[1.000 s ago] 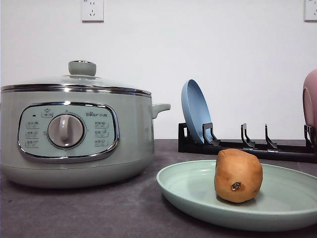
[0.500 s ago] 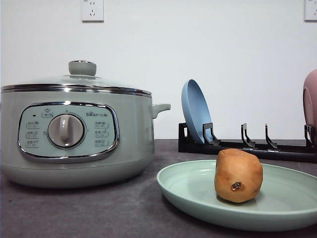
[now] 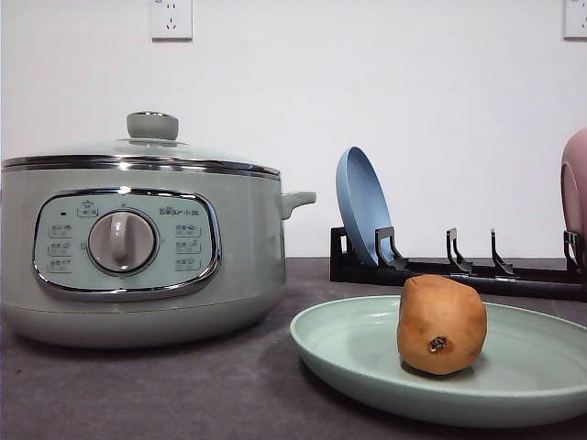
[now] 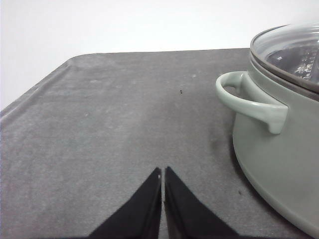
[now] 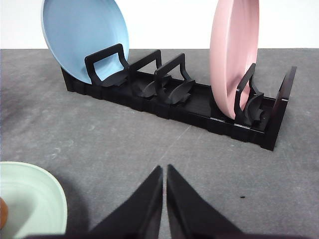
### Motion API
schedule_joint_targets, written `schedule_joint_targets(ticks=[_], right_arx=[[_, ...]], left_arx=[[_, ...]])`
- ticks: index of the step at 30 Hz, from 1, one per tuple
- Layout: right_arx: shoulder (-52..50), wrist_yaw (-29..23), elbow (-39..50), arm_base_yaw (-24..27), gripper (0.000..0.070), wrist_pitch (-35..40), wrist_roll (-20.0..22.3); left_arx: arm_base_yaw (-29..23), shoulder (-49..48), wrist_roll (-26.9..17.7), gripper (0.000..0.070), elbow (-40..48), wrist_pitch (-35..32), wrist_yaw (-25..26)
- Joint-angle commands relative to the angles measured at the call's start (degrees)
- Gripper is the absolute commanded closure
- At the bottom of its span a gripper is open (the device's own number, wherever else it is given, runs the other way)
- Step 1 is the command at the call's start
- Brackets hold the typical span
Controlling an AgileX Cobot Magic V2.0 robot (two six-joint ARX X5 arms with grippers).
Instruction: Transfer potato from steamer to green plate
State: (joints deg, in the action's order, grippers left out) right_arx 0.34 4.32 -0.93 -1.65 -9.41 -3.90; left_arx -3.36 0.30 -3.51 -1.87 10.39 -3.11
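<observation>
The orange-brown potato [image 3: 441, 324] rests on the pale green plate [image 3: 348, 353] at the front right of the table, its dark eye spot facing the camera. To the left stands the sage-green steamer [image 3: 138, 247] with its glass lid on. In the left wrist view my left gripper [image 4: 163, 172] is shut and empty over bare tabletop, beside the steamer [image 4: 279, 164] and its side handle [image 4: 249, 99]. In the right wrist view my right gripper [image 5: 164, 169] is shut and empty, with the green plate's rim [image 5: 42, 199] and a sliver of the potato [image 5: 2, 211] off to one side.
A black dish rack [image 3: 459, 270] stands behind the plate, holding an upright blue plate [image 3: 362, 206] and a pink plate [image 3: 575, 188]. The right wrist view shows the same rack [image 5: 199, 107], blue plate [image 5: 84, 35] and pink plate [image 5: 232, 55]. A white wall backs the grey table.
</observation>
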Motion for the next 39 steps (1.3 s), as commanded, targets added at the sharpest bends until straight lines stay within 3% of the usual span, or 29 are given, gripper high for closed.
schedule_joint_targets(ticks=[1,39], right_arx=[[-0.2,0.1,0.3,0.1,0.07,0.6,-0.8],[-0.1,0.1,0.3,0.1,0.07,0.6,-0.8]], left_arx=[[-0.1,-0.1,0.1,0.0699,1.1,0.5,-0.2],[-0.1,-0.1,0.1,0.0699,1.1,0.5,-0.2]])
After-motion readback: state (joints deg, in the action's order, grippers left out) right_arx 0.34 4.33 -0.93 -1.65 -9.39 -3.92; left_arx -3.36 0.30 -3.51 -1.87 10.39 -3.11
